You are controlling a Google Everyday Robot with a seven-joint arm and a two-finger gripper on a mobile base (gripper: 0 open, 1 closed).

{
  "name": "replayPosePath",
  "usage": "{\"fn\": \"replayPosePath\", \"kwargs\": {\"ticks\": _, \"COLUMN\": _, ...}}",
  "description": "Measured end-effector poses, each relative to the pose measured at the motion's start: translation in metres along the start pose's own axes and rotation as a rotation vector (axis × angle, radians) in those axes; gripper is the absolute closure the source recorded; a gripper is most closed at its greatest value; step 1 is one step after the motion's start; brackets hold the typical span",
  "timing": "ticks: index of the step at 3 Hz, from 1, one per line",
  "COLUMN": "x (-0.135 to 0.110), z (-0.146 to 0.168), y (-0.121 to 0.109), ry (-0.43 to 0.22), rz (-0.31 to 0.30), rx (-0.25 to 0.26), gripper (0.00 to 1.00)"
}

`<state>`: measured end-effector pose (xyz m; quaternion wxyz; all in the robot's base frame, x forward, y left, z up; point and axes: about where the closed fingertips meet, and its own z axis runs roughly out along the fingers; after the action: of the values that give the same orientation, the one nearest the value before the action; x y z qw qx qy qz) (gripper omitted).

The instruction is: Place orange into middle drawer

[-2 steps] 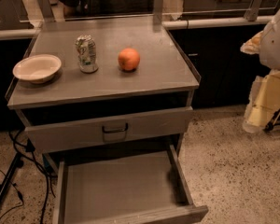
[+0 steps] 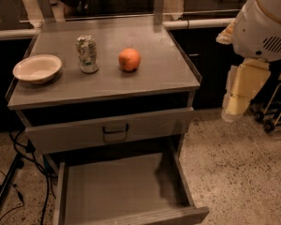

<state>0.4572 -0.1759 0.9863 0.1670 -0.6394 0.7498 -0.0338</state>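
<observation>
Grey tabletop (image 2: 168, 78) across the far half; nearer and lower, middle drawer (image 2: 117, 191) pulled open; gripper (image 2: 233, 109) hanging at right, off the tabletop, well apart from the orange (image 2: 129, 59), open or closed impossible to tell; bowl (image 2: 36, 68) far left; can (image 2: 86, 54) just left of the orange.

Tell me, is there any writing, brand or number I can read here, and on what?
No text can be read.
On the drinks can: green print, too blurred to read.
On the orange, bowl and middle drawer: no marks show.
On the gripper, hanging at the right beside the cabinet: no marks show.
</observation>
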Motion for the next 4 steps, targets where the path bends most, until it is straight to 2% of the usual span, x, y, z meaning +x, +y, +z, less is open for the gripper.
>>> {"fn": "replayPosePath", "kwargs": {"ticks": 1, "x": -0.040, "z": 0.004, "y": -0.008, "ry": -0.043, "rz": -0.083, "rx": -0.010, "gripper": 0.00}}
{"fn": "replayPosePath", "kwargs": {"ticks": 2, "x": -0.068, "z": 0.007, "y": -0.013, "ry": -0.077, "rz": -0.138, "rx": -0.011, "gripper": 0.00}}
{"fn": "replayPosePath", "kwargs": {"ticks": 4, "x": -0.066, "z": 0.014, "y": -0.012, "ry": -0.095, "rz": -0.132, "rx": -0.030, "gripper": 0.00}}
